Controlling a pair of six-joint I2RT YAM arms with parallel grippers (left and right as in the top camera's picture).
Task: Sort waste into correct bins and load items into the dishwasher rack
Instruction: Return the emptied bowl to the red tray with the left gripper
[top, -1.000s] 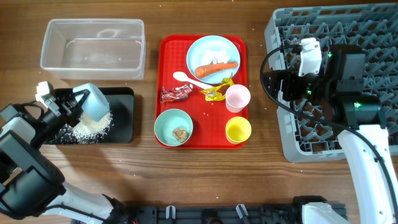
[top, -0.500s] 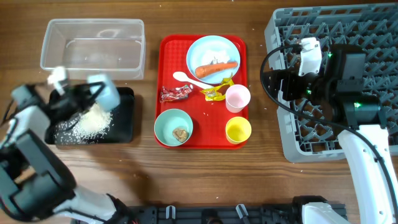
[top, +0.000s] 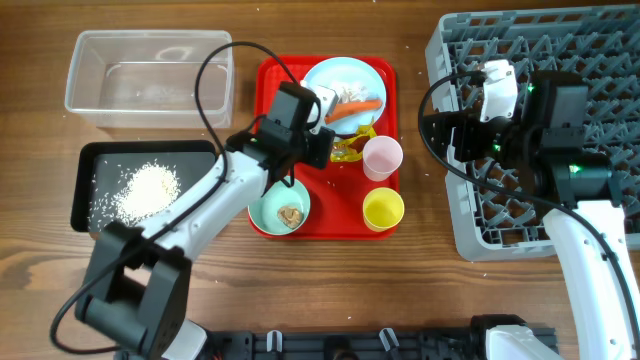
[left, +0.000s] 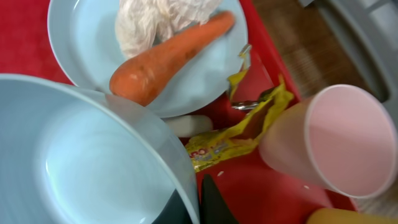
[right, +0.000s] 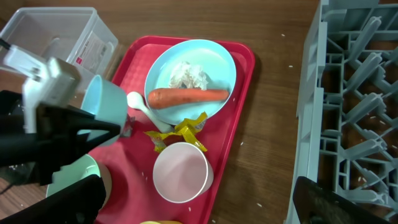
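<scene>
My left gripper (top: 308, 140) is shut on the rim of the pale blue bowl (left: 81, 162), holding it above the red tray (top: 268, 90). Just beyond it the pale blue plate (top: 350, 75) holds the carrot (left: 168, 59) and a crumpled white tissue. The yellow wrapper (left: 239, 134), white spoon (right: 134, 99) and pink cup (top: 382, 157) lie close by. The teal bowl (top: 272, 198) with the brown lump (top: 291, 215) and the yellow cup (top: 383, 208) stand at the tray's front. My right gripper (top: 440, 135) hangs open and empty over the dishwasher rack's (top: 600, 60) left edge.
The black bin (top: 85, 190) at the left holds a pile of rice (top: 145, 190). The clear tub (top: 75, 75) behind it has nothing in it. The left arm's cable arches over the tray's back left corner.
My left arm has swung right from the black bin to over the tray, carrying the bowl. The rice pile stays in the bin. The right arm has not moved.
</scene>
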